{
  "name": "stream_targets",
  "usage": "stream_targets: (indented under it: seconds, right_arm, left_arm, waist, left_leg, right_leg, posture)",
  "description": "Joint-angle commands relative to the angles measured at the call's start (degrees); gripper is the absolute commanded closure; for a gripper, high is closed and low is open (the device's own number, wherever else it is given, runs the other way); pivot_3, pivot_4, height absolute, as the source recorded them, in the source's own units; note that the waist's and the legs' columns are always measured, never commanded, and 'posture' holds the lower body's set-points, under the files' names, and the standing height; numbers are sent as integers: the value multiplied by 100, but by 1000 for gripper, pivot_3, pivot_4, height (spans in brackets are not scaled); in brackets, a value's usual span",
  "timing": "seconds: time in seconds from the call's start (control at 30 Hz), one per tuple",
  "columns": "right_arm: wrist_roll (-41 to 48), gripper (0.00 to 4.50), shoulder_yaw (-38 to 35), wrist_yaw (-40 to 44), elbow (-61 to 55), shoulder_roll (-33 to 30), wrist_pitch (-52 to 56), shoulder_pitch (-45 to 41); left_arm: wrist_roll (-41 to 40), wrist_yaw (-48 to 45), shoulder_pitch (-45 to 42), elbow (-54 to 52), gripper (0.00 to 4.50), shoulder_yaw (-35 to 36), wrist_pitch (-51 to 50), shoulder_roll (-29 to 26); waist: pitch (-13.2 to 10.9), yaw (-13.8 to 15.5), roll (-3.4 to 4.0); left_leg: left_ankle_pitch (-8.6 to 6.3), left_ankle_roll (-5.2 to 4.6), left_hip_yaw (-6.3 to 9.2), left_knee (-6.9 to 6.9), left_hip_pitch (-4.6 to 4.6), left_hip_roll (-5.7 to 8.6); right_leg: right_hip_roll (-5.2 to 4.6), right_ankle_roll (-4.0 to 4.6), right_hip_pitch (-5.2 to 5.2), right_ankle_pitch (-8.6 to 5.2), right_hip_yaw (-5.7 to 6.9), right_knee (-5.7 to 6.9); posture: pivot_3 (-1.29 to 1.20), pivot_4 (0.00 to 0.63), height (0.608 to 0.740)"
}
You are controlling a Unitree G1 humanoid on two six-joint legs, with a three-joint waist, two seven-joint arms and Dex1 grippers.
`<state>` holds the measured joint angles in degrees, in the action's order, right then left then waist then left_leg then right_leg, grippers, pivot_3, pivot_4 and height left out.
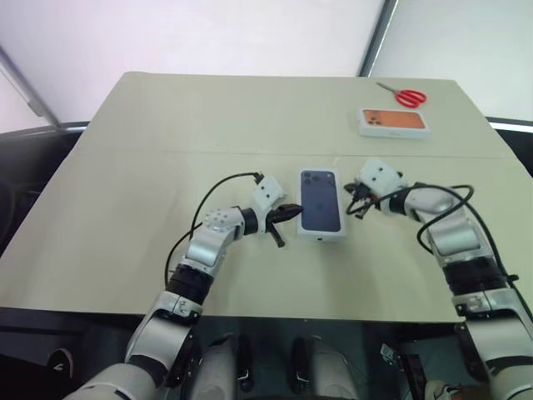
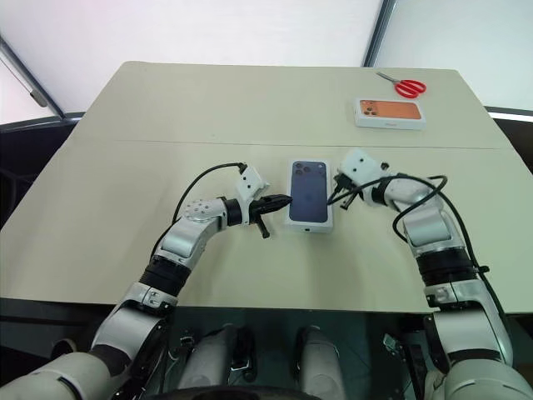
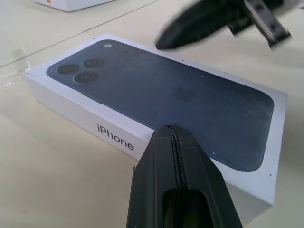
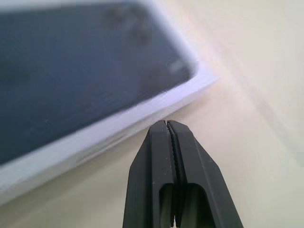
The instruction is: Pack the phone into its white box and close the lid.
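beige table, closed white box ctr, orange-pic box, red scissors

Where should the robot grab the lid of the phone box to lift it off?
Probably by the lid's two long side walls, one gripper from each side. It lies flat on the table, closed over the white box, its broad printed top offering nothing to pinch. The left gripper and right gripper already flank those walls, both shut, so they must open first.
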<state>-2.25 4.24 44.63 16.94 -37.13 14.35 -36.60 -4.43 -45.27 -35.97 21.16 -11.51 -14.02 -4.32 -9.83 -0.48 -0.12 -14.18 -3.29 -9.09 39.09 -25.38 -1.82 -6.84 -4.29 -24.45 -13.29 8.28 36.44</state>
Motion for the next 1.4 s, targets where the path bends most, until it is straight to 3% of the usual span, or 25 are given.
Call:
stream_targets:
  seconds: [0.03, 0.23, 0.43, 0.63, 0.7, 0.73, 0.8, 0.97, 1.03, 1.2, 1.4]
  right_arm:
    - [263, 4466, -203, -88, -265, 170, 106, -224]
    - [342, 4466, 177, 473, -838, 98, 316, 379]
    - [-22, 4466, 534, 766, -1053, -413, 234, 1118]
    - [446, 4466, 204, 717, -1285, -221, 636, 954]
    - [754, 4500, 40, 853, -1303, -153, 908, 849]
    - [989, 4238, -103, 901, -1305, -90, 1155, 781]
    - [1232, 3595, -237, 974, -1337, -59, 1353, 710]
    - [1333, 1044, -352, 1162, -1360, -223, 902, 703]
    - [1368, 51, -438, 1232, -1274, -337, 768, 713]
    - [2075, 51, -1007, 1616, -1382, -545, 1040, 874]
    - [2125, 51, -1379, 1799, -1464, -887, 413, 1447]
  left_arm:
    - [-118, 324, -362, -136, 4500, 166, -8, 142]
    - [-154, 425, -385, -188, 4500, 108, -107, 252]
    - [204, 220, 181, -85, 4500, -364, 183, -101]
    - [-66, 29, 237, -206, 4500, -194, 159, -227]
    - [-339, -38, 149, -288, 3979, 27, -90, -246]
    - [-446, -53, 102, -344, 3745, 136, -207, -279]
    - [-499, -90, 61, -460, 2793, 213, -286, -395]
    - [-789, -470, 80, -1046, 262, 634, -531, -1252]
    - [-856, -672, 172, -1165, 0, 826, -493, -1735]
    - [-1538, -1054, 506, -1415, 0, 1678, -901, -2650]
    - [-1654, -981, 1584, -2136, 0, 2268, -948, -3411]
  waist:
    - [-1, -14, -1]
    - [-1, -2, 0]
    - [10, -5, 1]
    - [34, -7, 0]
    - [33, -16, 0]
    - [33, -17, 1]
    - [31, -17, 3]
    - [27, -22, 7]
    - [26, -19, 8]
    - [23, -19, 11]
    - [22, -15, 10]
  left_leg:
    - [0, 0, 0, 0, 0, 0]
    - [-2, -4, -2, -1, 0, 0]
    - [-6, -10, -5, 2, 5, 1]
    - [-9, -10, 7, 2, 9, 0]
    - [-9, -10, 7, 2, 8, -1]
    - [-9, -10, 6, 2, 7, -2]
    - [-9, -10, 6, 2, 4, -2]
    - [-8, -10, 4, 1, -3, -1]
    - [-8, -10, 4, 1, -4, -2]
    - [-9, -10, 3, -1, -4, -1]
    - [-10, -8, 3, -4, -3, 0]
  right_leg:
    - [0, 0, 0, 0, 0, 0]
    - [6, -1, 1, 0, 2, -1]
    - [7, -2, 4, 0, 4, 0]
    - [-9, 0, 15, -1, 5, -9]
    - [-9, 1, 13, -1, 4, -9]
    - [-8, 1, 12, -1, 4, -9]
    - [-8, 1, 8, 0, 4, -8]
    - [-5, 0, 0, 0, 5, -8]
    - [-4, 0, 0, 0, 5, -8]
    - [-5, 0, -2, 0, 4, -9]
    - [-9, 0, 1, -1, 3, -14]
  posture:
    - [0, 150, 738]
    - [0, 150, 738]
    - [0, 150, 738]
    - [0, 150, 738]
    - [0, 150, 738]
    - [0, 150, 738]
    - [0, 150, 738]
    - [0, 150, 738]
    - [0, 150, 738]
    - [0, 150, 738]
    - [0, 150, 738]
